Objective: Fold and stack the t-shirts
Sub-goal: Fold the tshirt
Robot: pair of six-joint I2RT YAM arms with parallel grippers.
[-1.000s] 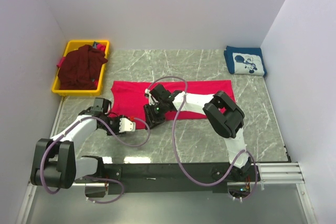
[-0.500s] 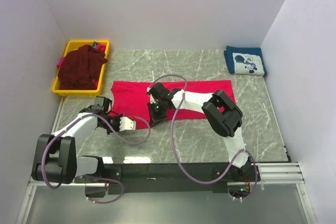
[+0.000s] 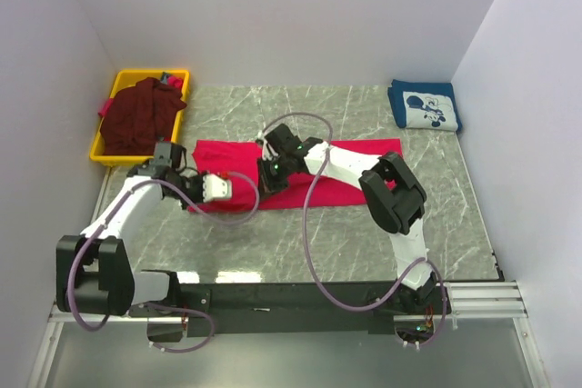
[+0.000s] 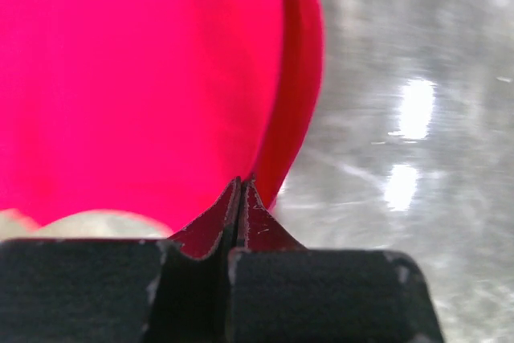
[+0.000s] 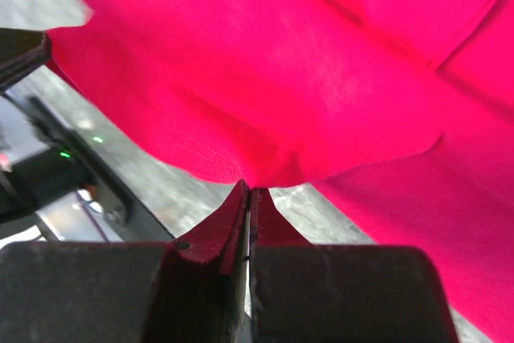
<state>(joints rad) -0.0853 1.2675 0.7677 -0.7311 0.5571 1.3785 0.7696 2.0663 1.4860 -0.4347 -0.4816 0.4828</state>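
Observation:
The crimson-red t-shirt (image 3: 341,193) lies spread across the middle of the marble table. My left gripper (image 3: 229,190) is shut on its near-left edge, and in the left wrist view red cloth (image 4: 144,78) rises from the closed tips (image 4: 241,186). My right gripper (image 3: 270,181) is shut on the near hem close to the shirt's middle. There the fabric (image 5: 281,62) bunches up above the pinched tips (image 5: 247,190). A folded navy t-shirt with white print (image 3: 425,106) rests at the far right. The dark maroon t-shirt (image 3: 138,115) is heaped in a bin.
The yellow bin (image 3: 150,74) stands at the far left corner of the table (image 3: 455,224). White walls close in on the left, back and right. The black base rail (image 3: 300,297) runs along the near edge.
Both grippers closed on the red shirt's near edge. They have since moved away from the near side, dragging that edge up over the shirt.

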